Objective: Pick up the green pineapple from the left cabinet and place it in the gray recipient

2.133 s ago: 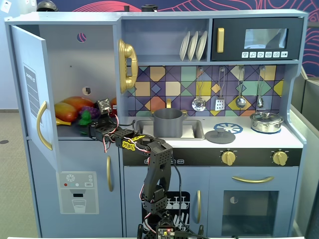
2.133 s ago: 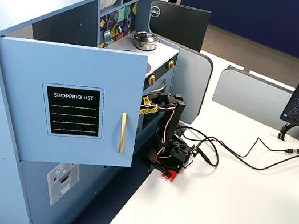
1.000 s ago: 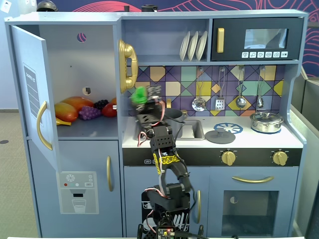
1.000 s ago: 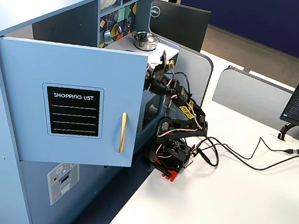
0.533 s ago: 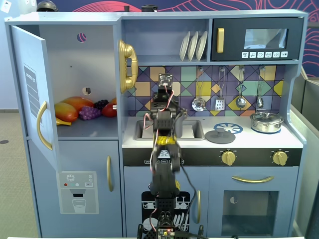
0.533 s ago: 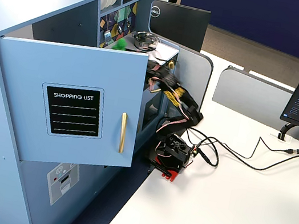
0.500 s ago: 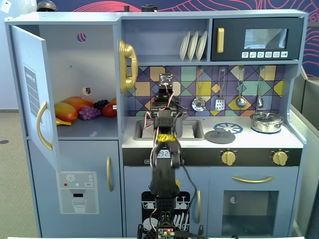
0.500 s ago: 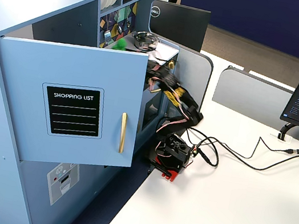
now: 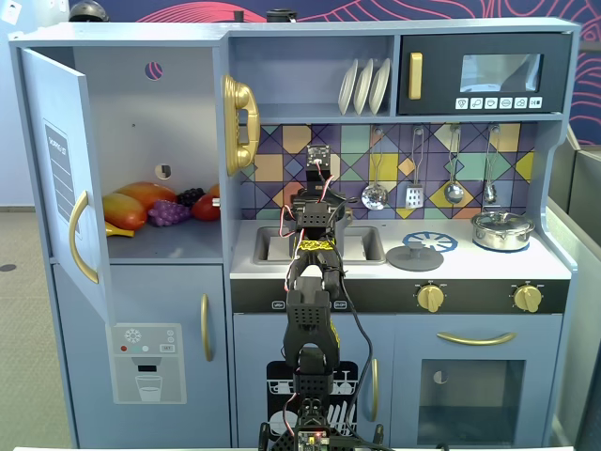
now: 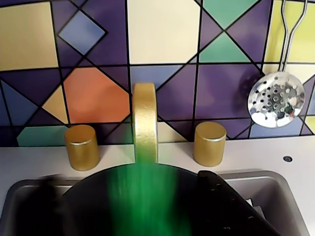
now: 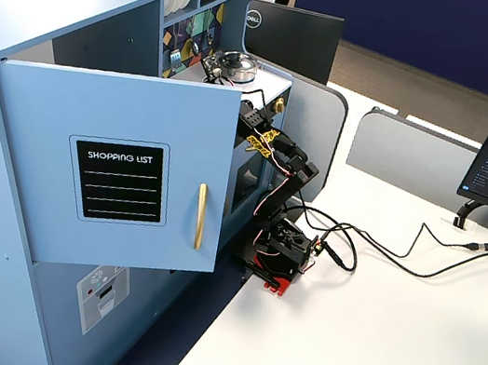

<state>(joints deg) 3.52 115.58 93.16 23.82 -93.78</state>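
At the left of a fixed view, the left cabinet (image 9: 141,141) stands open. At centre, the arm reaches over the sink. In the wrist view's lower middle, the green pineapple (image 10: 145,201) blurs over the gray recipient (image 10: 88,196). This looks like the release step; whether the gripper (image 10: 147,216) is parted cannot be told.

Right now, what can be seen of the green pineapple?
Only the wrist view shows the green pineapple, as a bright green, motion-blurred smear; no bumps or leaves can be made out. It sits low in the frame, over a dark round opening in the sink, below the gold faucet. What touches it cannot be told.
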